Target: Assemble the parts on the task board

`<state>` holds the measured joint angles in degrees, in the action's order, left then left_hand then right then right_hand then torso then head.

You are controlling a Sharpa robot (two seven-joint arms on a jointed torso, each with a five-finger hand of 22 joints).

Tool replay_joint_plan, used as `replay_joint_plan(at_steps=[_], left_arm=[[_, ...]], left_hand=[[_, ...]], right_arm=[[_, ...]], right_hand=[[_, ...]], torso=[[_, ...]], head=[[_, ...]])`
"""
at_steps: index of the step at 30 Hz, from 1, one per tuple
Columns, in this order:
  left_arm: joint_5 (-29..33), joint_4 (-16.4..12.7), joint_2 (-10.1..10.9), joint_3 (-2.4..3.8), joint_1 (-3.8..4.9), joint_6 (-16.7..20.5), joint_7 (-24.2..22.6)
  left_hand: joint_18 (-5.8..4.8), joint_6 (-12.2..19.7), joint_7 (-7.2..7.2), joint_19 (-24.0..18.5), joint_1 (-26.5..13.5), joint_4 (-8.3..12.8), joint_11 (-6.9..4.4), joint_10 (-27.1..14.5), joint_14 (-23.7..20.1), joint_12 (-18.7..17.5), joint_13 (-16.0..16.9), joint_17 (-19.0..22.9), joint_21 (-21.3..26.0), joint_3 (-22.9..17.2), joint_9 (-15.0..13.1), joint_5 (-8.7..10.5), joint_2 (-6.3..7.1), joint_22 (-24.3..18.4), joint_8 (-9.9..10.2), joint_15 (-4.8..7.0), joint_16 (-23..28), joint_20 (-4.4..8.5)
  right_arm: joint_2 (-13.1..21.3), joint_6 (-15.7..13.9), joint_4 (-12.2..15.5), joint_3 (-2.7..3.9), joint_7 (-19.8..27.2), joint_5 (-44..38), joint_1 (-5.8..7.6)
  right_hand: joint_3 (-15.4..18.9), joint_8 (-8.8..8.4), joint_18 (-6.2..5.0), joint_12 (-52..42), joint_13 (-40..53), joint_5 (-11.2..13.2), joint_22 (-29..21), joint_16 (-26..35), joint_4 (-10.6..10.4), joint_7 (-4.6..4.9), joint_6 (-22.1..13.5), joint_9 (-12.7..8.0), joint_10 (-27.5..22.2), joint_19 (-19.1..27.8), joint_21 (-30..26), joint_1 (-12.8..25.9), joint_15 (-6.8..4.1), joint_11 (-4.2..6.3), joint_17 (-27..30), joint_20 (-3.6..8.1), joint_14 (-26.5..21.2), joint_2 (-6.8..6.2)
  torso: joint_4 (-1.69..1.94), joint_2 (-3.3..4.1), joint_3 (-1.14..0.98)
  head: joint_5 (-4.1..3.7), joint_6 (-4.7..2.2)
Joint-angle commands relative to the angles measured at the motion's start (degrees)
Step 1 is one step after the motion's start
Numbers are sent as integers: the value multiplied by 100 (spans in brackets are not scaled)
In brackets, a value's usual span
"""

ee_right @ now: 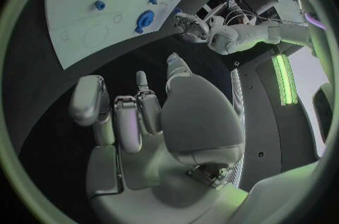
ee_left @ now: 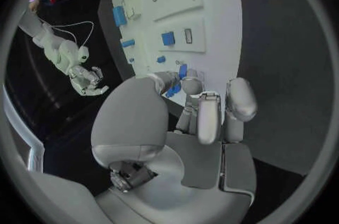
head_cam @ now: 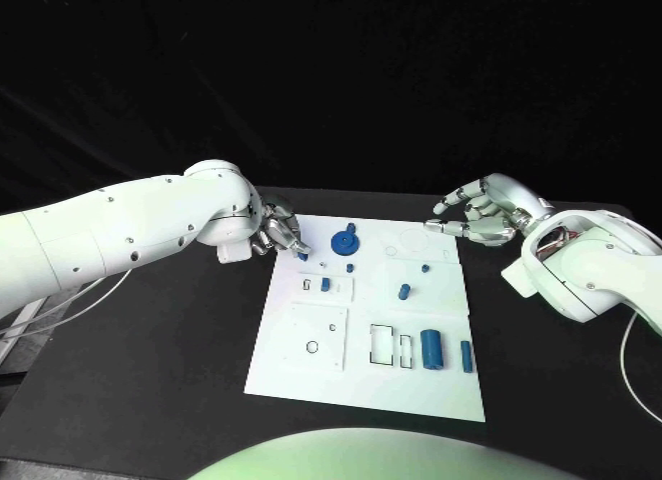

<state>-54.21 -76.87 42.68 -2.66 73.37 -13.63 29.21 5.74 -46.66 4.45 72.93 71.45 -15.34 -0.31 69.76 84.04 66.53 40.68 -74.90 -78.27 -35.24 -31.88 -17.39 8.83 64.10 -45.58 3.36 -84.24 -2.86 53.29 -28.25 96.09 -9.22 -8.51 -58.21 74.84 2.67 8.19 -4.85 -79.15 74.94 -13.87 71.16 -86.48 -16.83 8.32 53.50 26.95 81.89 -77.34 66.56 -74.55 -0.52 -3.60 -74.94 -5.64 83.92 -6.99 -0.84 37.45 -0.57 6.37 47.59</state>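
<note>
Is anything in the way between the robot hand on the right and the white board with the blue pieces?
Nothing visible: only bare black table separates the right robot hand from the task board, whose near edge is clear.

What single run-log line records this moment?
left hand: pinching blue part at board corner | right hand: open, off board

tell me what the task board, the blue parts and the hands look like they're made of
Task board: looks like matte white plastic or coated sheet, flat with cut-out recesses. Blue parts, such as the round one: probably plastic, uniform colour, dull sheen. Left hand and right hand: silver, metallic-looking shells with soft highlights; whether metal or painted plastic is unclear.
</note>
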Motion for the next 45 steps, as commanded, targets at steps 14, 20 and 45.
replay_joint_plan(at_steps=[14, 20, 45], left_arm=[[-347, -607, 192, -48, -214, 469, -82], [-633, -664, 197, -58, -278, 427, -86], [-1029, -748, 213, -83, -368, 142, -52]], left_hand=[[-56, -98, -55, 169, -224, 1221, -25, 179, 278, 111, 172, -154, -130, -1393, -259, -50, 153, 210, -51, 46, -24, 18], [-60, -132, -64, 184, -271, 1275, -34, 200, 279, 108, 171, -156, -147, -1478, -262, -72, 201, 235, -63, 52, -24, 25], [-76, -198, -85, 236, -372, 1354, -55, 267, 282, 106, 173, -159, -196, -1627, -282, -154, 281, 322, -91, 70, -25, 42]], right_arm=[[-14, 24, -14, 0, 36, -54, -8], [-10, 27, -15, 0, 39, -54, -12], [-17, 44, -16, 0, 56, -36, -22]], right_hand=[[43, 31, -74, 27, 406, -27, -5, 28, 2, -10, -10, 7, -9, -6, -43, 31, -12, 12, -268, 18, 352, 13], [43, 31, -74, 27, 406, -27, -5, 28, 2, -10, -10, 7, -9, -6, -43, 31, -12, 12, -268, 18, 352, 13], [51, 36, -75, 29, 404, -27, -5, 30, 2, -11, -11, 9, -10, -8, -48, 36, -13, 12, -266, 19, 352, 23]], torso=[[-9, 11, 19], [-2, 14, 8], [-4, 8, 10]], head=[[44, 21], [43, 37], [81, 69]])
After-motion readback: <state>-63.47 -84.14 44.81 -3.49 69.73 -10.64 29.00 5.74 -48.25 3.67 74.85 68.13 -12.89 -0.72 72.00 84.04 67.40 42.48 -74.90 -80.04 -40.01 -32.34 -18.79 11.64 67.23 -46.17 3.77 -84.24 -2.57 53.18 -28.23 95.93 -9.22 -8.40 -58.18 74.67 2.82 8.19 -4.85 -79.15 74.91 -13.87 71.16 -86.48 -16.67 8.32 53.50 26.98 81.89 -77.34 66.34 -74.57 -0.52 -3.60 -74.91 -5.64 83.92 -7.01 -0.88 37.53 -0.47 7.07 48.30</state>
